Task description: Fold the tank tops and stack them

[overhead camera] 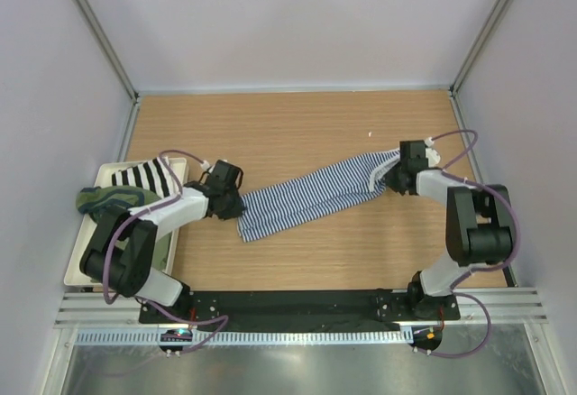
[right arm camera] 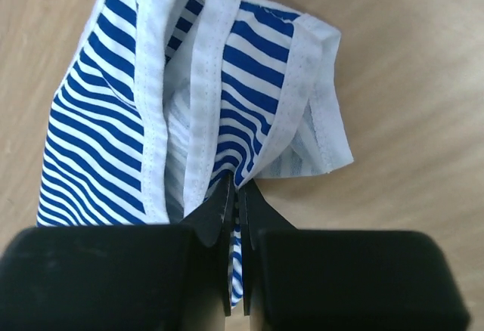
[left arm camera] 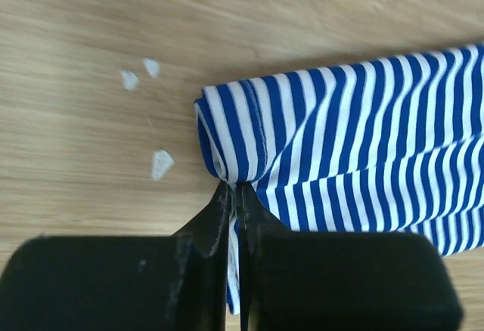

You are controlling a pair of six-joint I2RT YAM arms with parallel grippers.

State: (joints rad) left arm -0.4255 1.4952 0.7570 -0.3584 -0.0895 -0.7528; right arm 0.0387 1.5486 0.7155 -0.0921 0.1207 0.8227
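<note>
- One navy-and-white striped tank top (overhead camera: pixel 311 198) lies stretched as a slanted band across the middle of the table (overhead camera: pixel 297 124), running from the left side up toward the right edge.
- Two claws hold it. The left gripper (left arm camera: pixel 234 187) is pressed together on its folded end, and the right gripper (right arm camera: pixel 236 189) pinches the white-trimmed end.
- One olive green tank top (overhead camera: pixel 108 200) and one wide-striped cloth (overhead camera: pixel 144 177) sit in one tray (overhead camera: pixel 77 264) at the table's left edge.
- Wood shows between the band and the far edge, and between it and the near edge.
</note>
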